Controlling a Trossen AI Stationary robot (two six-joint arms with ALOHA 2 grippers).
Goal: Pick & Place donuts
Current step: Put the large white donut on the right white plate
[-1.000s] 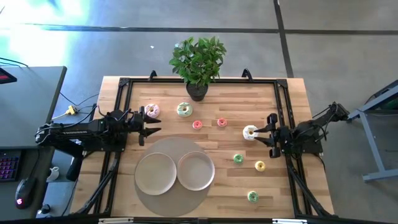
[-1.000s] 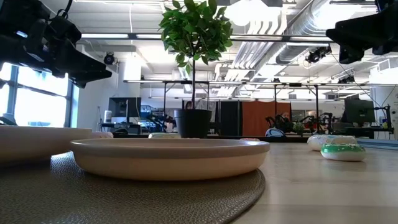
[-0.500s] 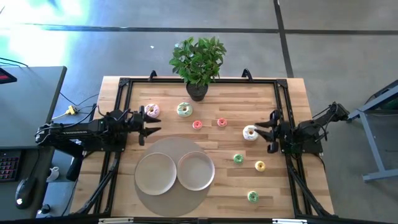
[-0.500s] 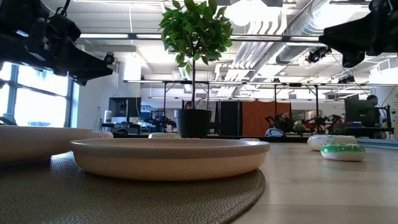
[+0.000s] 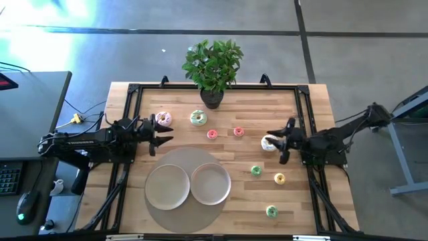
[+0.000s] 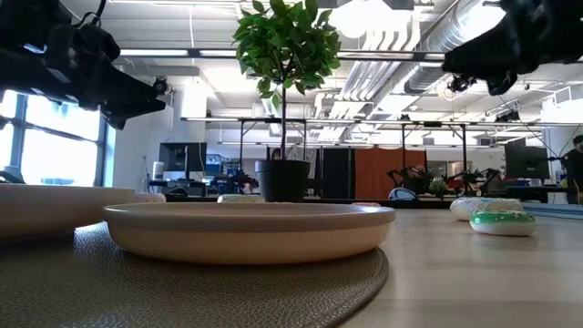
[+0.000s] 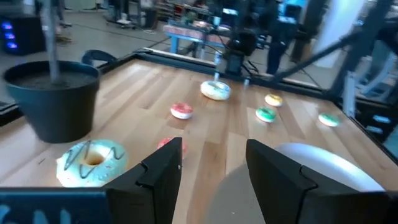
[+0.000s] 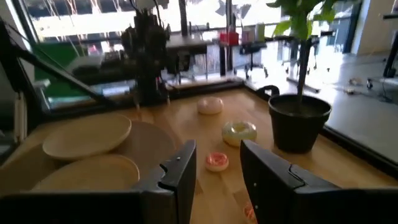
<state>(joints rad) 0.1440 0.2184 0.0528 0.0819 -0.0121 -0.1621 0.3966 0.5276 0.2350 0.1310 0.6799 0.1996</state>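
The potted plant (image 5: 212, 67) stands at the far middle of the wooden surface (image 5: 307, 100), and everything else sits nearer than it. Just in front of the plant lies the white-green donut (image 5: 198, 118), with the pink donut (image 5: 163, 119) to its left. A little nearer, two small pink-red minis (image 5: 212, 134) (image 5: 239, 132) lie side by side. To the right of these is the cream donut (image 5: 269, 142), and the right gripper (image 5: 281, 142) hangs directly over it, fingers parted and empty in the wrist view, the donut not clasped as far as the views show. Nearer and right of the plant lie a green mini (image 5: 255, 171), a yellow mini (image 5: 279, 179) and another green mini (image 5: 271, 211) closest to the front edge. Two beige plates (image 5: 168, 186) (image 5: 211, 183) rest side by side on a round grey mat (image 5: 180, 158) straight in front of the plant. The left gripper (image 5: 159, 136) waits left of the mat, just nearer than the pink donut, its fingers (image 7: 158, 174) partly open and holding nothing.
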